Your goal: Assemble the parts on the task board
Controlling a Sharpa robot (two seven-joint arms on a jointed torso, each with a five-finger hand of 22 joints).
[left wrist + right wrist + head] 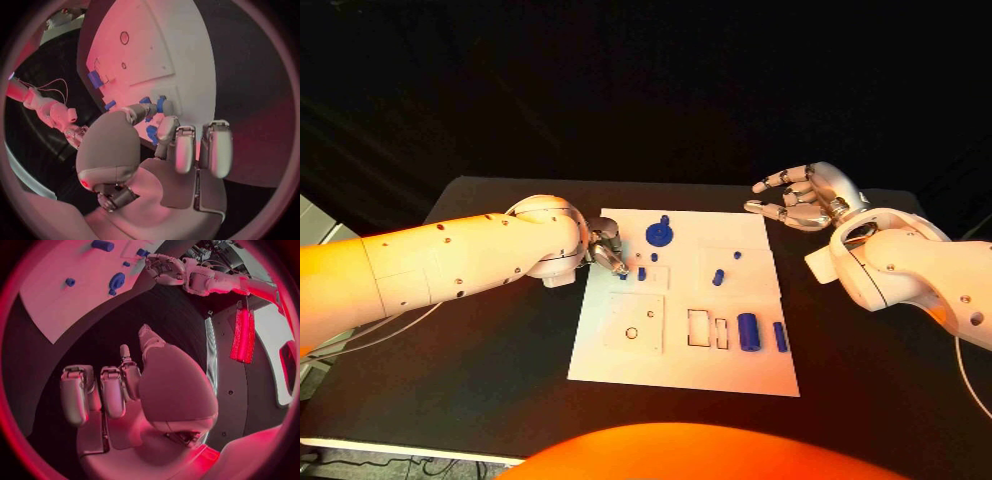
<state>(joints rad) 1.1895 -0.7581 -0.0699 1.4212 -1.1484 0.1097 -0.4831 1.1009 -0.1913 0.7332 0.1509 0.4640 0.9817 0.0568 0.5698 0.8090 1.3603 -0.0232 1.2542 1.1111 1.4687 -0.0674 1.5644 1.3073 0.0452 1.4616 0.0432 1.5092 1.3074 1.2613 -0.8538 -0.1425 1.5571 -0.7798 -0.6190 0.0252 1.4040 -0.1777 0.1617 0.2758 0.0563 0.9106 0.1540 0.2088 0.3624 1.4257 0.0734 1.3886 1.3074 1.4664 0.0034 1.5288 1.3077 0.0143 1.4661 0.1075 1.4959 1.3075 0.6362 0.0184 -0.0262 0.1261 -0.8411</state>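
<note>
Left hand (604,248) at the white board's (733,372) upper left edge, fingertips pinching a small blue part (160,103). Right hand (799,197) empty, fingers spread, off the board's upper right. Risk: part tilting, slipping from pinch, missing its slot.

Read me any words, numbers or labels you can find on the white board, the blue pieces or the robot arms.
None: no readable text in any view.
The task board bears only outlined shapes and holes, no lettering.
The blue parts are plain.
The left arm shows only small dark dots, no writing.
</note>
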